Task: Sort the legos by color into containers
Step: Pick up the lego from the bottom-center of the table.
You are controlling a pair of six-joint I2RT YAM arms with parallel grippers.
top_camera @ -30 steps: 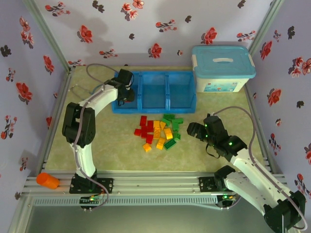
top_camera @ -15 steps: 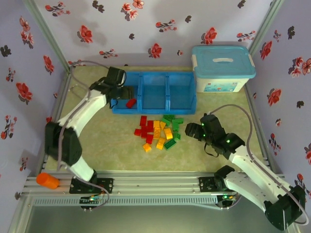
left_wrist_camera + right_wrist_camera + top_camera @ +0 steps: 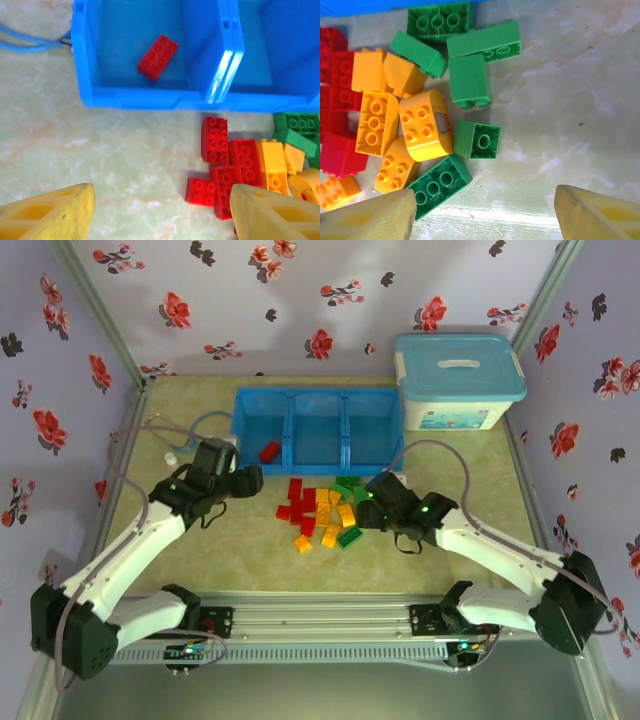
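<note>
From above, my left gripper hangs over bare table between the blue tray and the pile of legos, near its red side. My right gripper hangs low at the green side. I think each hand works the colour nearest to it. One red brick lies in the tray's left box. I see no bricks in the other two boxes.

In my left wrist view, my yellow fingers are spread wide, with nothing between them. Loose red ones lie just outside the tray's front wall.

In my right wrist view, my fingers are spread wide too, holding nothing. A small green brick sits just ahead of the gap, touching a round orange one. I guess green is my next pick.
</note>
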